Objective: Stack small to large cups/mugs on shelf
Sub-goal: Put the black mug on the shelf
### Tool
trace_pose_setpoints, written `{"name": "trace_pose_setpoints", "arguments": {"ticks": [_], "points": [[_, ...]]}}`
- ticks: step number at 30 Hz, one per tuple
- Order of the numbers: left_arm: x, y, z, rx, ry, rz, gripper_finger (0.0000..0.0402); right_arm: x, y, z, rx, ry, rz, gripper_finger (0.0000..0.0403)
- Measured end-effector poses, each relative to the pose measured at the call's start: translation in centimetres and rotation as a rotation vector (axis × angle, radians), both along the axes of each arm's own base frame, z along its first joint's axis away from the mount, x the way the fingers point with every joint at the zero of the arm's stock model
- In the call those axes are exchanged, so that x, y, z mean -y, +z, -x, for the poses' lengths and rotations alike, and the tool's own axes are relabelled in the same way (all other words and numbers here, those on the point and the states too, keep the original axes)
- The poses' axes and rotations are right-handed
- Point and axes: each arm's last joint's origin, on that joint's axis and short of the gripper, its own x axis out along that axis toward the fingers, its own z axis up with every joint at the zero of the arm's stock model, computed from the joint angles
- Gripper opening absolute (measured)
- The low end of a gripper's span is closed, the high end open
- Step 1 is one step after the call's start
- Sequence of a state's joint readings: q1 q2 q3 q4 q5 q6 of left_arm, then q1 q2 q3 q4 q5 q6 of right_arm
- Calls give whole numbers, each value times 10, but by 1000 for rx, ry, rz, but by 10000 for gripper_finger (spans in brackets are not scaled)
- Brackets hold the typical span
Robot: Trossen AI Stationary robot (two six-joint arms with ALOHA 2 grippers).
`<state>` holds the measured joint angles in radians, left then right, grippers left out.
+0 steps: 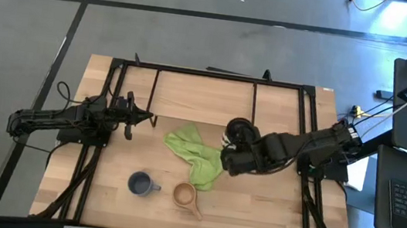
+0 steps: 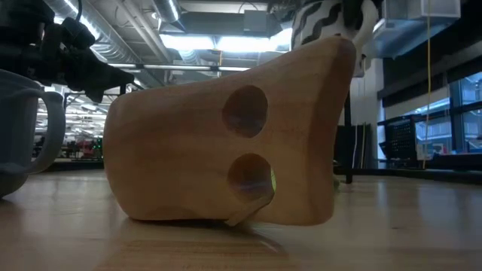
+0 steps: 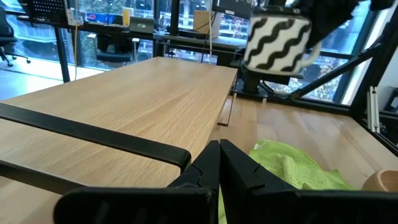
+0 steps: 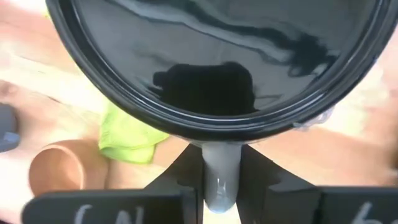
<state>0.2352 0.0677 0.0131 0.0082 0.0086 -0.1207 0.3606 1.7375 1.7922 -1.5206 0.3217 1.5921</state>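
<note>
My right gripper (image 1: 233,139) is shut on a large mug (image 1: 240,129) with a dark inside (image 4: 211,56) and a white wall with black wavy stripes (image 3: 277,42). It is held above the table by the shelf's near edge. The shelf (image 1: 205,99) is a light board on black legs. The grey-blue mug (image 1: 142,183) and the tan wooden cup (image 1: 186,196) stand on the tabletop near the front; both show close in the low view (image 2: 19,128) (image 2: 226,143). My left gripper (image 3: 219,165) is shut and empty at the shelf's left end (image 1: 129,116). My right gripper pinches the large mug's pale handle (image 4: 221,168) between its two fingers. The fingers come from the table's right side, slanting down, and the wrist view looks into the mug's mouth. The mug is lifted clear and stands about upright (image 3: 277,42).
A crumpled green cloth (image 1: 197,156) lies on the tabletop below and in front of the held mug. The shelf's black frame bars (image 3: 93,140) run along its edge. The shelf's board shows bare wood (image 3: 137,93).
</note>
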Motion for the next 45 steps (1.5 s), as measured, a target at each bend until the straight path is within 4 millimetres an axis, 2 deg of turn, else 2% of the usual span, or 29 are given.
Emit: {"name": "trace_pose_setpoints", "arguments": {"ticks": [3, 10, 25, 34, 45], "points": [[0, 0, 0, 0, 0, 0, 0, 10, 8, 2, -34, 23, 28, 58], [0, 0, 0, 0, 0, 0, 0, 38, 24, -7, 6, 79, 86, 58], [0, 0, 0, 0, 0, 0, 0, 85, 28, -20, -8, 163, 139, 58], [0, 0, 0, 0, 0, 0, 0, 121, 18, -28, -69, 161, 111, 58], [0, 0, 0, 0, 0, 0, 0, 126, -5, -49, -99, 140, 76, 60]]}}
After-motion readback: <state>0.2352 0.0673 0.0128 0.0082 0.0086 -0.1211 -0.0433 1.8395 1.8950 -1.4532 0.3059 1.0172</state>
